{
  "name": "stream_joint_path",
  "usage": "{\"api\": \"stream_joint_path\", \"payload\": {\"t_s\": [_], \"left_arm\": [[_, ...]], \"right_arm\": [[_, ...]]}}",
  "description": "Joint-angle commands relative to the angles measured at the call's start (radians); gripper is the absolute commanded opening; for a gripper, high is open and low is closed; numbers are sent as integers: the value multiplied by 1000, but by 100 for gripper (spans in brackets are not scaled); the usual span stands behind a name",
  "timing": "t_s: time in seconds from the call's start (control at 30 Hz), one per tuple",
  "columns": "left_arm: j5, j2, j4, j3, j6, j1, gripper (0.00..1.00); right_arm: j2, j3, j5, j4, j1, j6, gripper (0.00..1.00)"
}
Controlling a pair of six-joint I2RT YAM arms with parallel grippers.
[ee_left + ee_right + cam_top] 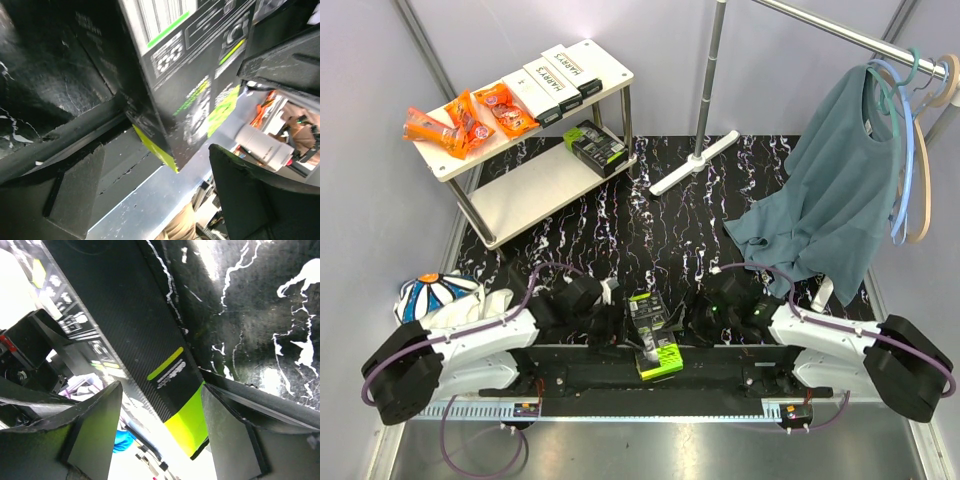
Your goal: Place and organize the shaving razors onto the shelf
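A: Where was the black-and-green pack (655,338)?
B: At the near edge of the bench (620,225), between both tools, with its long axis roughly near-to-far.
A: Tool states?
B: The right tool (698,318) had its fingers (95,435) spread either side of the pack. Couldn't tell if it was clamped. The left tool (608,302) was just beside it, grip also unclear.
A: Shelf (535,195)?
B: Far left. The left arm was nearer, so probably its carry.

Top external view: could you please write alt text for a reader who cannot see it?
The left end effector and right end effector flank a black-and-lime-green pack at the near edge of a marbled table. Far left, the shelf carries orange packets and white boxes on top, a green pack below; a teal shirt hangs right.
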Motion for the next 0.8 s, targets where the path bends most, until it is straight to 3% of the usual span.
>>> {"api": "stream_joint_path", "payload": {"t_s": [0.0, 0.2, 0.27, 0.4, 0.43, 0.53, 0.63, 0.67, 0.77], "left_arm": [[-48, 68, 10, 40, -19, -57, 88], [-136, 158, 16, 93, -60, -145, 89], [-198, 148, 30, 83, -94, -151, 89], [-245, 163, 263, -31, -215, -165, 86], [-256, 170, 392, -57, -240, -174, 85], [-334, 175, 492, -102, -301, -237, 79], [-437, 129, 472, -95, -287, -303, 72], [-486, 112, 467, -93, -286, -318, 63], [-563, 39, 454, -102, -275, -330, 53]], "right_arm": [[44, 29, -18, 27, 28, -4, 73], [124, 64, -10, 63, 77, 4, 67], [150, 73, 1, 68, 91, 10, 57], [161, 77, 7, 83, 108, 19, 48], [153, 77, 8, 80, 108, 21, 47], [119, 55, 27, 85, 108, 44, 44], [85, 0, 27, 161, 108, 76, 43], [66, -11, 33, 166, 108, 78, 42], [35, -12, 50, 140, 108, 81, 42]]}}
